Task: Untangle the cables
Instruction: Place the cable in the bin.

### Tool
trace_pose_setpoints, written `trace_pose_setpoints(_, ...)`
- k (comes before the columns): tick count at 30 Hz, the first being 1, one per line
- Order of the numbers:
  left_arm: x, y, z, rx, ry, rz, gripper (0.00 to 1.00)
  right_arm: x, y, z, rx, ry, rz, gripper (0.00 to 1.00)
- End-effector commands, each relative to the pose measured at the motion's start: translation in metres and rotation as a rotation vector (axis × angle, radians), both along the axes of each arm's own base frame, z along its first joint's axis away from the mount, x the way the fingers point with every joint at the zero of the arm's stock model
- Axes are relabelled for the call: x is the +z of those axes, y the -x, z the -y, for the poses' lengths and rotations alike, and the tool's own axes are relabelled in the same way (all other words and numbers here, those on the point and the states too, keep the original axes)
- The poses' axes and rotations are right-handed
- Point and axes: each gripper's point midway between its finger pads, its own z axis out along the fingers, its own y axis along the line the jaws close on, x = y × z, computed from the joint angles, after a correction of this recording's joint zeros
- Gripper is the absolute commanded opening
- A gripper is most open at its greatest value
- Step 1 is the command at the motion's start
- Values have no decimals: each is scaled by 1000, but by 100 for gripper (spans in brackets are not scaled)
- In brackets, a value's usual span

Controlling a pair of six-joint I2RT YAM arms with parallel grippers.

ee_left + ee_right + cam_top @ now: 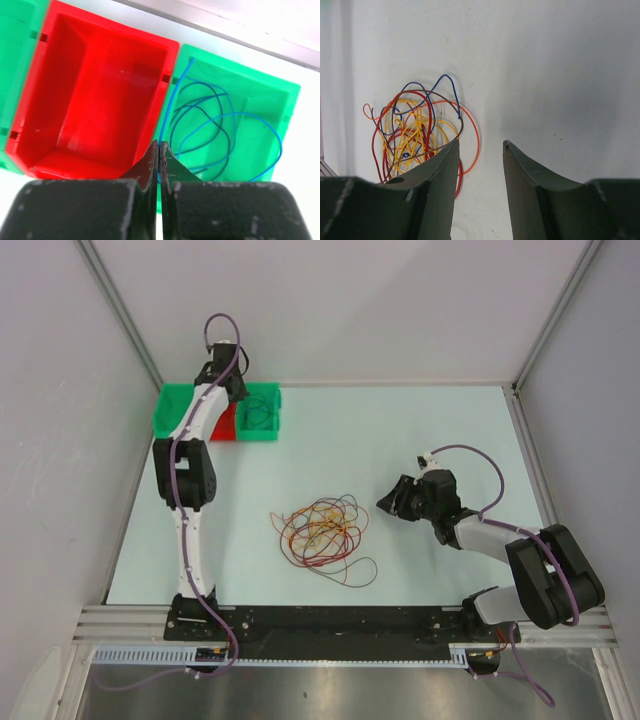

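Left fingers [155, 160] squeezed tight, pinching thin blue cable [170, 102] above green bin [250, 95]. More blue loops lie inside bin. Red bin [115, 100] just beside it. Right fingers [452, 152] half open, holding nothing, hanging over worktop [560, 75]. Tangle of cables [322, 530], red, orange, yellow and blue, sits mid worktop, close by, not touched.

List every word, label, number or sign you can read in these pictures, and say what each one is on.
None: no text can be read in any view.
The red bin, the green bin with the blue cables, the tangled cables and the table show no lettering.
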Motion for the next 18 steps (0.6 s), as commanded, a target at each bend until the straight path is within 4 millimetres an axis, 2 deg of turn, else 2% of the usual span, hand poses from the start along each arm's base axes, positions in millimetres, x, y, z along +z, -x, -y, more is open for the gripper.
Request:
trace_pose_setpoints(1, 23, -7, -21, 95, -33, 76, 0, 9, -5, -2, 2, -28, 31, 45)
trace_pose_setpoints(6, 14, -9, -34, 94, -13, 65, 0, 8, -4, -2, 5, -30, 29, 45)
trace_pose_setpoints(11, 13, -10, -34, 73, -22, 74, 0, 8, -5, -2, 2, -31, 28, 45)
trace_pose_setpoints(15, 15, -12, -13, 11, 4, 102, 0, 8, -6, -1, 0, -32, 29, 45)
trace_pose_setpoints(18, 12, -9, 11, -22, -23, 99, 1, 9, -6, -1, -2, -34, 29, 45)
